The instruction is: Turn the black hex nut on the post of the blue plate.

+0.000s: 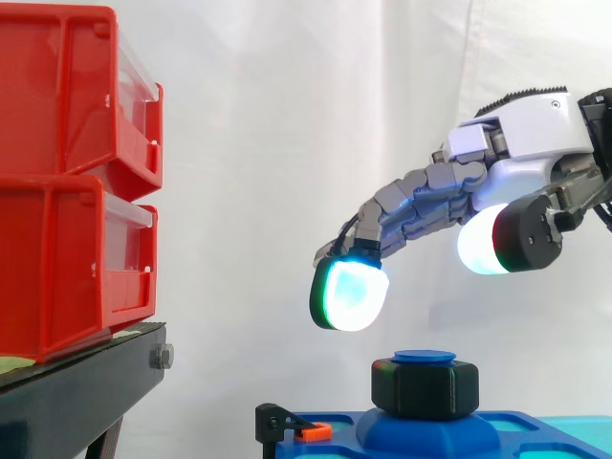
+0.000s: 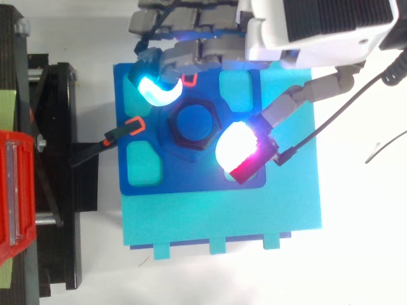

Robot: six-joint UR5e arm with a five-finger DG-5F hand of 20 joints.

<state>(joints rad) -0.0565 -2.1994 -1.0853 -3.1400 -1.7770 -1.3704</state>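
Observation:
The black hex nut [image 1: 425, 387] [image 2: 193, 124] sits on the blue post [image 1: 425, 358] of the blue plate [image 2: 147, 167], low in the side view. My hand [image 1: 521, 143] [image 2: 305, 32] reaches in from the right and hovers above the nut without touching it. Its fingers [image 1: 350, 292] stretch out to the left, slightly bent, with the glowing tips beyond the nut's left side. The thumb [image 1: 502, 239] [image 2: 240, 149] hangs to the nut's right. The hand is open and holds nothing.
Two stacked red bins [image 1: 72, 182] stand on a black stand [image 1: 81, 387] at the left. A black clamp with an orange tip [image 2: 117, 132] grips the plate's left edge. A cyan base [image 2: 222, 219] lies under the plate.

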